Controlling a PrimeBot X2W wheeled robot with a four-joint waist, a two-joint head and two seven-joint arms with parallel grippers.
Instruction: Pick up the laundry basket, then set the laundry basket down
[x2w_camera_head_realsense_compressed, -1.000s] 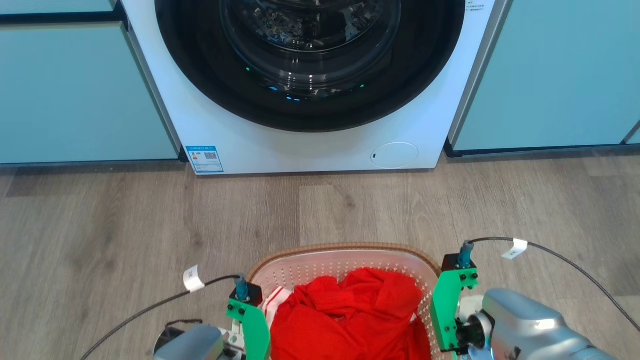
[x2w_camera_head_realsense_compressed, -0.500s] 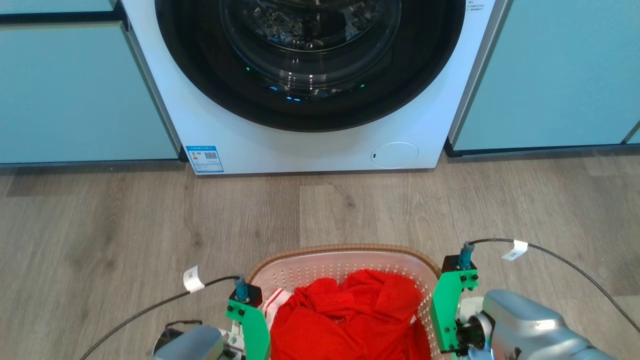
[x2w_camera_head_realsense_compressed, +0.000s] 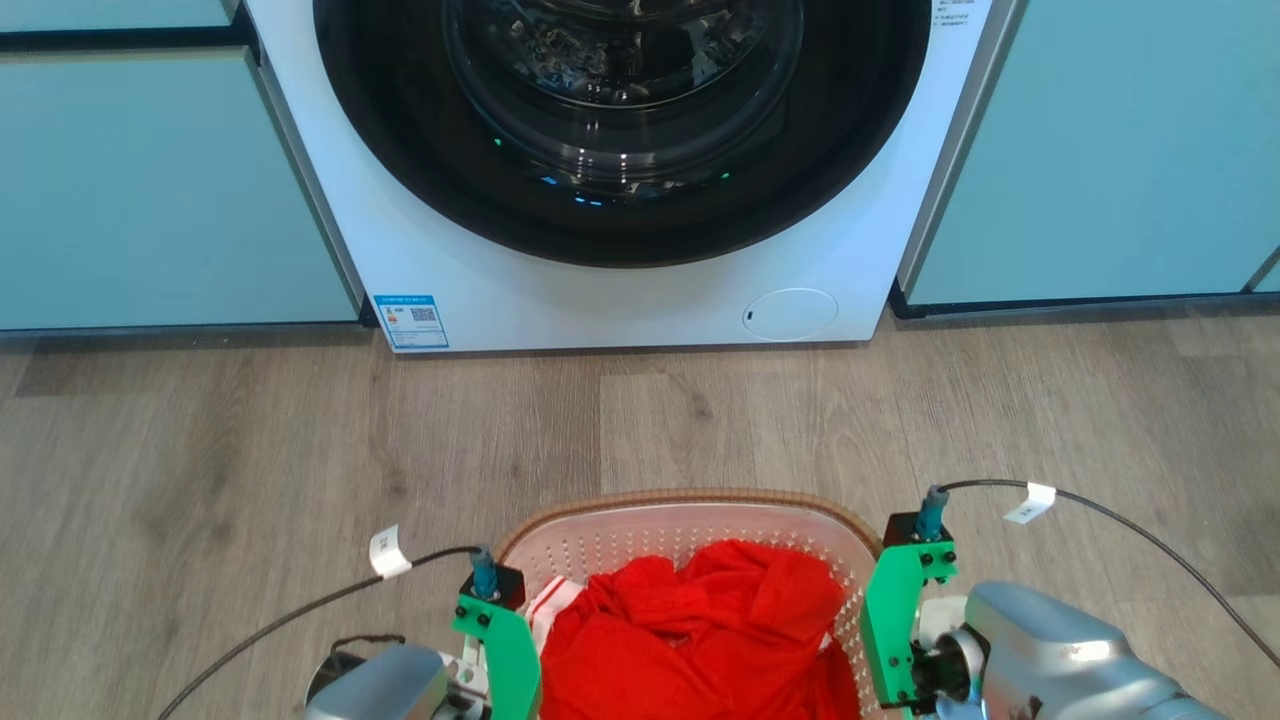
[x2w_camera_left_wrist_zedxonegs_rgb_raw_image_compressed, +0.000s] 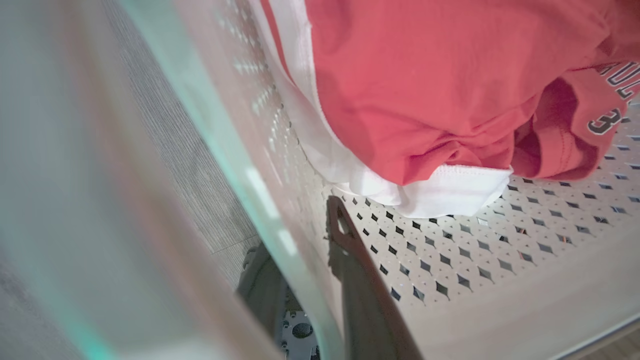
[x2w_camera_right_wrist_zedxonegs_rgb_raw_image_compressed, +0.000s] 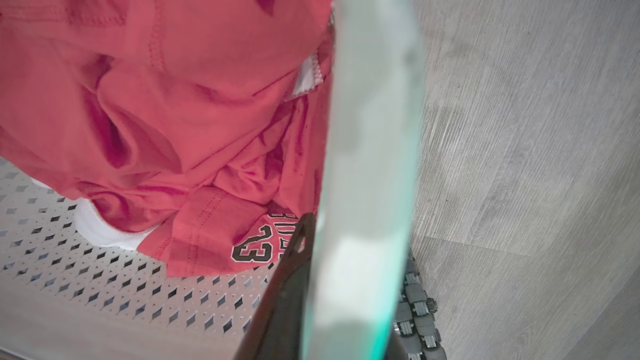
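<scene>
Basket (x2w_camera_head_realsense_compressed: 690, 497) lies at the head view's bottom edge, its near half cut off, well apart from the washer (x2w_camera_head_realsense_compressed: 640, 300); left gripper (x2w_camera_left_wrist_zedxonegs_rgb_raw_image_compressed: 300, 235) straddles its left wall, one finger (x2w_camera_left_wrist_zedxonegs_rgb_raw_image_compressed: 352, 260) inside, the other outside; right gripper (x2w_camera_right_wrist_zedxonegs_rgb_raw_image_compressed: 350, 240) straddles the right wall, outer finger hidden behind the blurred rim; whether either clamps tight, or whether the basket touches the floor (x2w_camera_head_realsense_compressed: 300, 450), I cannot tell; red clothes (x2w_camera_head_realsense_compressed: 700, 630) cover much of its bottom; both wrists flank it, fingers pointing down.
</scene>
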